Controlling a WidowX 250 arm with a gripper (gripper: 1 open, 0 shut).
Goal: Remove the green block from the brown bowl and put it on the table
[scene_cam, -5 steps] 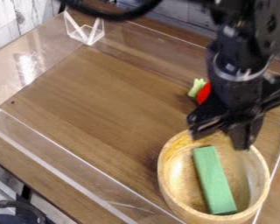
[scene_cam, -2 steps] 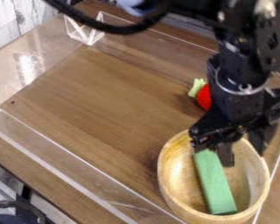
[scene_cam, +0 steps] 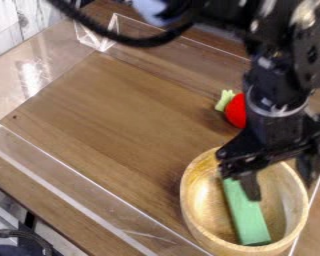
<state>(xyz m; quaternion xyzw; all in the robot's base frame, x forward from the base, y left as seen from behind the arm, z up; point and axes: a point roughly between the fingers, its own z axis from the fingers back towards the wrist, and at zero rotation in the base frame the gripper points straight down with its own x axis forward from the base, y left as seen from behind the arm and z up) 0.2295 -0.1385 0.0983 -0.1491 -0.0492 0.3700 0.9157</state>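
Observation:
The green block (scene_cam: pixel 251 216) lies flat inside the brown bowl (scene_cam: pixel 192 192) at the lower right of the table (scene_cam: pixel 123 120), with one end pointing at the near rim. My gripper (scene_cam: pixel 278 174) hangs over the bowl's far half, pointing steeply down. It is open, with one dark finger (scene_cam: pixel 244 180) just above the block's far end and the other towards the bowl's right rim. Nothing is held between them. The arm hides the far part of the bowl.
A red strawberry-like toy (scene_cam: pixel 234 108) with a green top sits on the table just behind the bowl. Low clear acrylic walls (scene_cam: pixel 69 185) edge the tabletop, and a clear bracket (scene_cam: pixel 96 36) stands at the far left corner.
The gripper has come down and nearer, from behind the bowl's far rim to over the block's far end. Its fingers have spread wider. The block has not moved.

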